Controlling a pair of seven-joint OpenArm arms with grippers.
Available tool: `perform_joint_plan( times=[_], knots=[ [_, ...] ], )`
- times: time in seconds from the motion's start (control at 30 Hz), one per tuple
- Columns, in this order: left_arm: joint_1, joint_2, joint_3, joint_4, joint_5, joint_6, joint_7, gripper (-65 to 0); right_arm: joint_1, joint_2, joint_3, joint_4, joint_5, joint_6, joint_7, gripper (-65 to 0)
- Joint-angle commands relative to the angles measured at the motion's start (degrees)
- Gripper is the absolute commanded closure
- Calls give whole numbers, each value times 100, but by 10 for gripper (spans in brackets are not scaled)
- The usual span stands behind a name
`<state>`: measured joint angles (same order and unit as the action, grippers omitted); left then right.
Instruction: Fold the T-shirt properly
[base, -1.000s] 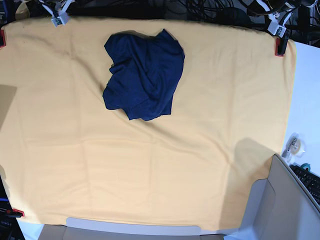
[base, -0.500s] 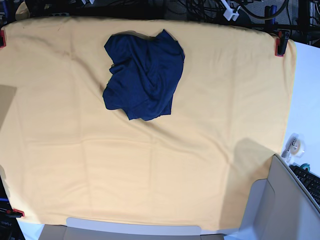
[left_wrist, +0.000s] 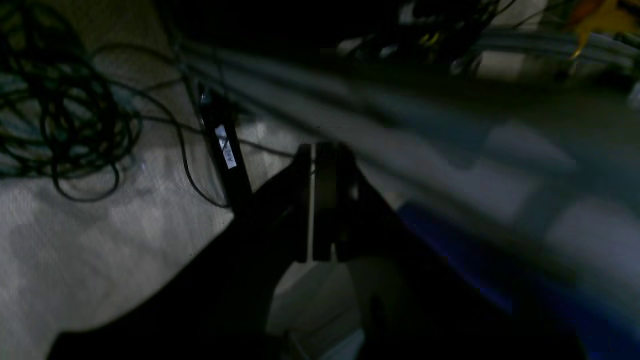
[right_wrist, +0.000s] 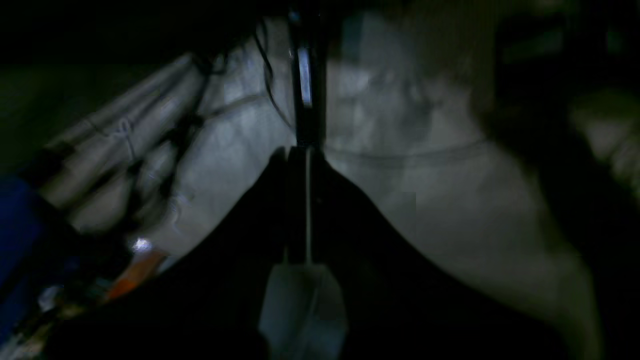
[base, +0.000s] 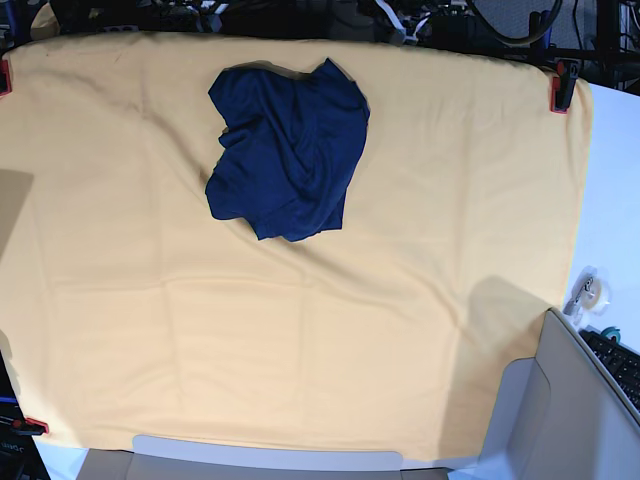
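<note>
The T-shirt, dark navy and plain, lies crumpled in a heap on the yellow-orange table cloth, near the far edge a little left of centre. Neither gripper is on it. My left gripper shows dark and blurred in the left wrist view, fingers pressed together and holding nothing, over grey floor with cables. My right gripper looks the same in the right wrist view, shut and empty. In the base view only small white arm parts show behind the far edge.
Red clamps hold the cloth at its corners. A tape roll and a keyboard lie at the right edge. A grey case stands at the front right. Coiled cables lie on the floor.
The white arm parts behind the table's far corners have moved inward along the far edge toward the middle. The T-shirt has not moved.
</note>
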<state>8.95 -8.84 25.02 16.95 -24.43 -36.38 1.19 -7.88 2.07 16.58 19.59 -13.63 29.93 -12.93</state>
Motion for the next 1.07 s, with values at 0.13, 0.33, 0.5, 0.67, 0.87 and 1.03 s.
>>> perform_joint_plan(
  times=[0.13, 0.33, 0.5, 0.67, 0.87, 1.03],
  knots=[
    [-258, 238, 184, -776, 3, 1313, -528, -4, 36, -220, 8, -232, -743, -1020, 392, 0],
    [-275, 256, 448, -776, 3, 2623, -563, -4, 159, -378, 8, -276, -804, -2286, 805, 0],
    [-275, 256, 413, -776, -6, 2737, -545, -4, 221, -431, 8, -276, -795, -2286, 805, 0],
    [-275, 264, 404, -785, -15, 2737, -510, -4, 221, -448, 8, -276, -787, -2286, 805, 0],
    [-275, 335, 413, -803, -15, 2737, -510, -4, 177, -448, 26, -294, -787, -2286, 805, 0],
    [-275, 343, 413, -803, -15, 2737, -510, -4, 177, -448, 34, -294, -778, -2286, 805, 0]
  ],
)
